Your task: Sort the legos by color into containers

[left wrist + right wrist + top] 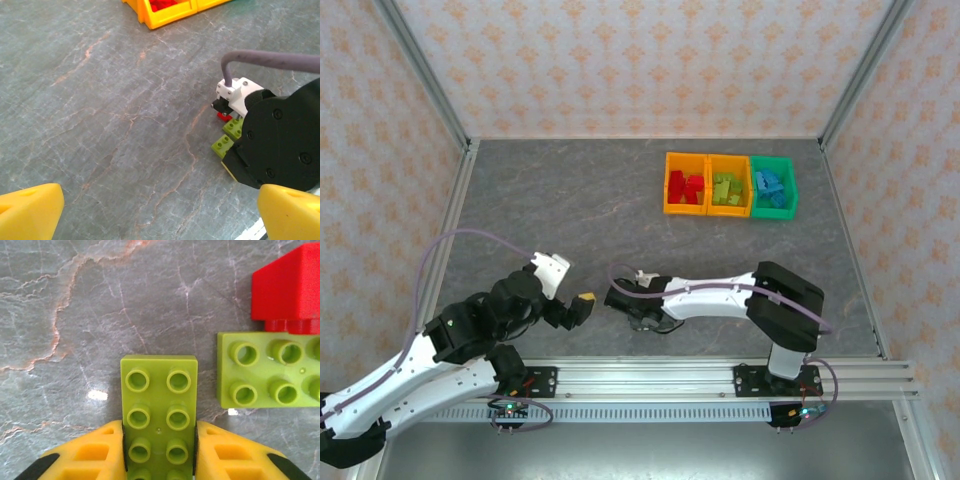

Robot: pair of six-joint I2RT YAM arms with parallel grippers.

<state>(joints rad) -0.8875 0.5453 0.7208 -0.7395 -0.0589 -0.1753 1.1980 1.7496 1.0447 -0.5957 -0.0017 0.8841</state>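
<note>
Fingers (95, 452) of the right gripper (159, 442) clamp both long sides of a lime brick (159, 385) lying studs-up on the table (60, 315). A straight lift should clear the second lime brick (270, 370) and the red brick (287, 290) just beside it. The middle orange bin (728, 157), well apart, holds the greens. The left gripper (160, 212) hangs wide open. No writing is legible.
</note>
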